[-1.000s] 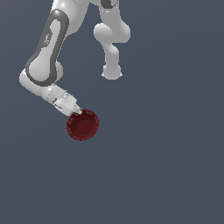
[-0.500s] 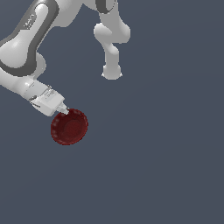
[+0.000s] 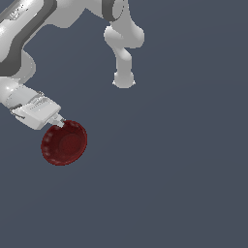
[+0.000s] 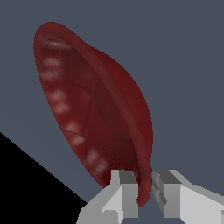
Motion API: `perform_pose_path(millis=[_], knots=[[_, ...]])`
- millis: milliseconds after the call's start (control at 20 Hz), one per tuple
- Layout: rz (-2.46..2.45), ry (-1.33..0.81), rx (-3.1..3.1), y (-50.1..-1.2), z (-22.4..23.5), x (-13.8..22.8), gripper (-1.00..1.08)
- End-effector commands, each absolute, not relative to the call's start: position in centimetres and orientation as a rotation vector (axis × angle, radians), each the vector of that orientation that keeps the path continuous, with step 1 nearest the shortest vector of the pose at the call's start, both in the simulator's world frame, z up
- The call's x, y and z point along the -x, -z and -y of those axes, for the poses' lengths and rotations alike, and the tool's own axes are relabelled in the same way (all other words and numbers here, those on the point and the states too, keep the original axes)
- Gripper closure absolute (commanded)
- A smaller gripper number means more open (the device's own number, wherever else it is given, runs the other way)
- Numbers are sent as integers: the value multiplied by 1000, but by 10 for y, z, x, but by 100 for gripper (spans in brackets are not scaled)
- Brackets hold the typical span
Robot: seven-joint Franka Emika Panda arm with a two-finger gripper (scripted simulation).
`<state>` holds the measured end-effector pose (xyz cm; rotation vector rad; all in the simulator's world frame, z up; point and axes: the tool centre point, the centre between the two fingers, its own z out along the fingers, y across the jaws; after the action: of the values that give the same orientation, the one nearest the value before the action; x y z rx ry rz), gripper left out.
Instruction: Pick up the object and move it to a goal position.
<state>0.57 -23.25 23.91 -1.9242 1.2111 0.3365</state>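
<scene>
The dark red bowl (image 3: 64, 143) with a ridged rim hangs at the exterior view's left, tilted so its inside faces the camera. My gripper (image 3: 60, 122) is shut on the bowl's rim at its upper edge. In the wrist view the bowl (image 4: 94, 118) stands on edge, and its rim is pinched between my two grey fingers (image 4: 124, 192), with the gripper (image 4: 144, 192) closed on it. The bowl is held off the surface.
The arm's white links (image 3: 24, 53) fill the upper left of the exterior view, and its base column (image 3: 124, 63) stands at the upper middle. A plain dark grey-blue floor (image 3: 174, 174) lies all around.
My gripper has carried the bowl toward the exterior view's left and a little down. The bowl stays gripped at its rim.
</scene>
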Motion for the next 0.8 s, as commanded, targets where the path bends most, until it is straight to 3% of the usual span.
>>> perform_pose_path(millis=[0,750], knots=[[-1210,-334,1925,-246,236,-11,108],[-1213,-337,1927,-262,237,-18,108]])
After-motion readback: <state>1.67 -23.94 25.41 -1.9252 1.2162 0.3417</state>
